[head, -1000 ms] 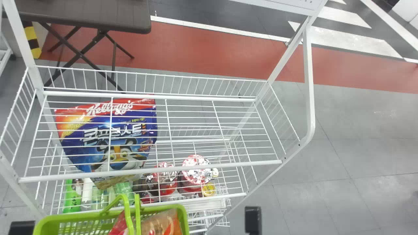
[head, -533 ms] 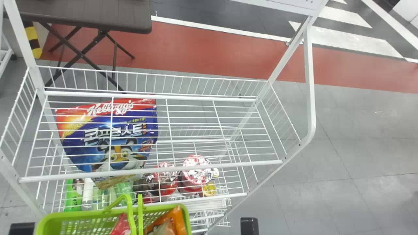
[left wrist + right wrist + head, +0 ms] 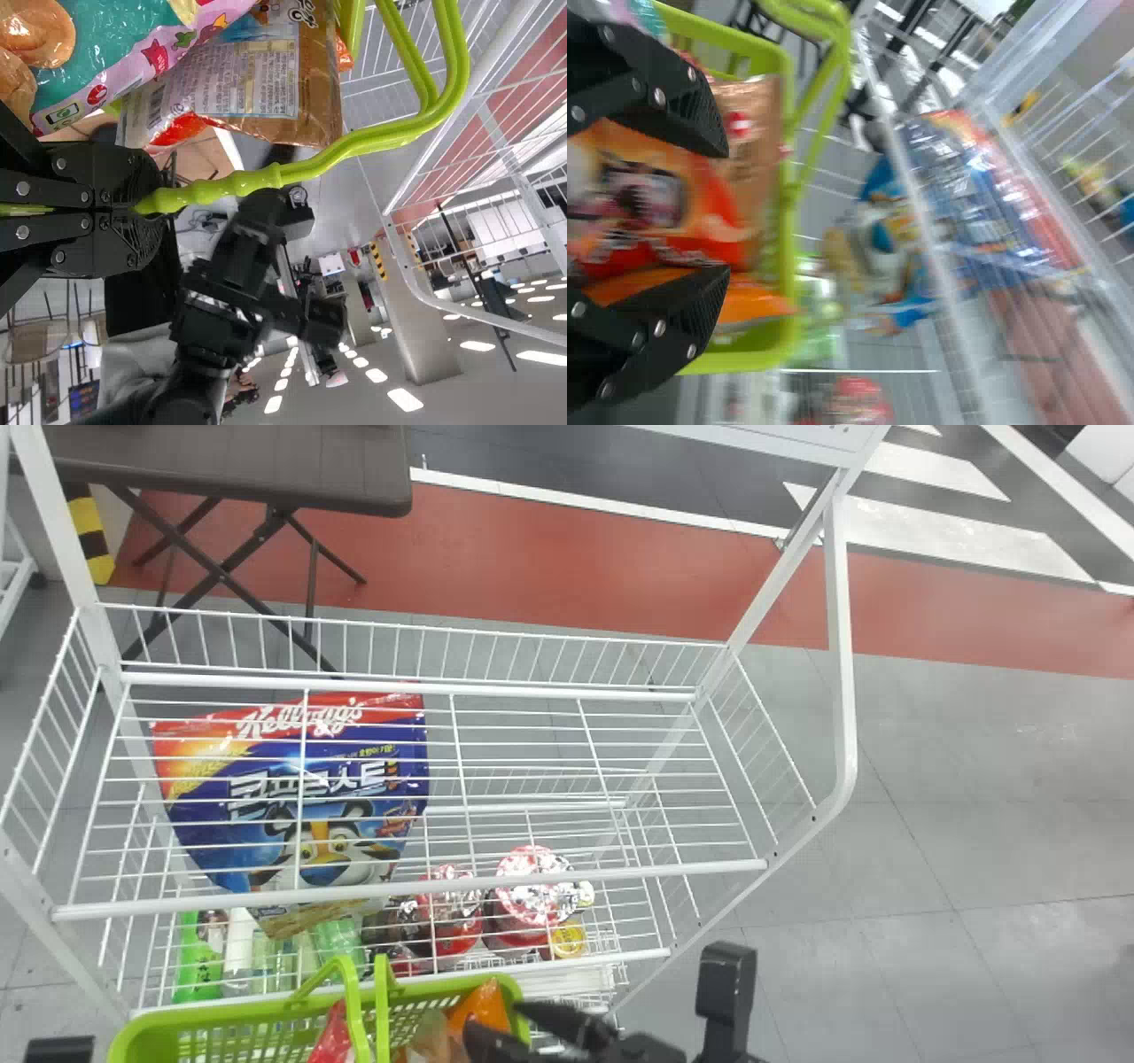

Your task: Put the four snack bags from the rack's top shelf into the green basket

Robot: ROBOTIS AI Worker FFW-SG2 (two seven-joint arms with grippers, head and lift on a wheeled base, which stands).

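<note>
Since the earlier frame, the right gripper (image 3: 493, 1020) has come over the green basket (image 3: 146, 1032), its fingers spread; the basket has shifted slightly right. At least three snack bags lie inside, an orange one (image 3: 485, 1005) near those fingers; overlap hides the exact count. The left gripper (image 3: 146, 204) is clamped on the basket's raised handle (image 3: 292, 171). Rack (image 3: 443, 887) wires cross above one cereal bag (image 3: 341, 834), with two red-topped containers (image 3: 524, 888) and a green bottle (image 3: 197, 961) lower down.
</note>
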